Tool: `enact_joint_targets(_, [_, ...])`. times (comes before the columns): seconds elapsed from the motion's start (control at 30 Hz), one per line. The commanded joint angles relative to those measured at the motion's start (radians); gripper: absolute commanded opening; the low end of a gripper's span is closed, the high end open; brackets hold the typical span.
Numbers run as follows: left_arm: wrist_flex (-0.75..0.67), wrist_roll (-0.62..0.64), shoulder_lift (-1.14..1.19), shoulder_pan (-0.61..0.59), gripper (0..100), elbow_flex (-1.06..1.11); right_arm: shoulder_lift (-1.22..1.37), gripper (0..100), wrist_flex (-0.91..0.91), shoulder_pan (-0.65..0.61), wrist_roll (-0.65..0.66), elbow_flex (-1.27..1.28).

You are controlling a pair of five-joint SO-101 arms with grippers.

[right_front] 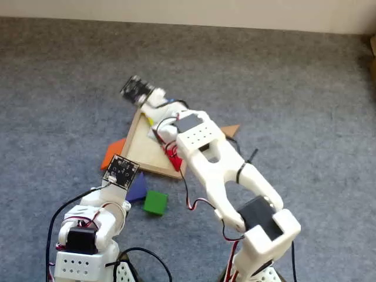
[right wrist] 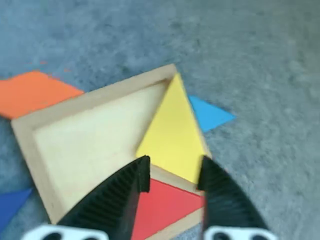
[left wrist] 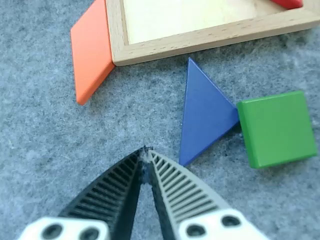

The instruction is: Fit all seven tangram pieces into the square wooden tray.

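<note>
Tangram tray (right_front: 147, 154), square and of pale wood with a raised rim, lay on grey carpet (right_front: 294, 88). An orange parallelogram (left wrist: 92, 50) lay against its outer edge. Near it, the left gripper (left wrist: 145, 151) hung empty, jaws pinched together. A dark blue triangle (left wrist: 202, 117) pointed its tip at a green square (left wrist: 275, 127). Inside the tray, a yellow triangle (right wrist: 172, 135) adjoined a red piece (right wrist: 162, 207) beneath the right gripper (right wrist: 172, 172), jaws parted, gripping nothing. A light blue triangle (right wrist: 210, 114) lay just outside the rim.

Grey carpet (right_front: 305, 88), pale wall (right_front: 235, 12) behind.
</note>
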Motion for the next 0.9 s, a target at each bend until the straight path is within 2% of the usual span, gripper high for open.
enact_joint_targets(0.0, [0.005,0.006,-0.005,-0.004,1,0.019,-0.050,0.5,-0.015,0.036,-0.098,-0.016])
enact_joint_targets(0.2, [0.005,0.006,-0.005,-0.004,1,0.019,0.076,0.5,-0.240,0.039,-0.173,-0.008])
enact_joint_targets(0.43, [0.005,0.006,-0.005,-0.004,1,0.019,0.186,0.5,-0.390,0.062,-0.210,-0.008])
enact_joint_targets(0.7, [0.005,0.006,-0.005,-0.004,1,0.019,0.259,0.5,-0.372,0.059,-0.204,-0.008])
enact_joint_targets(0.87, [0.005,0.006,-0.005,-0.004,1,0.019,0.259,0.5,-0.193,0.054,-0.066,-0.016])
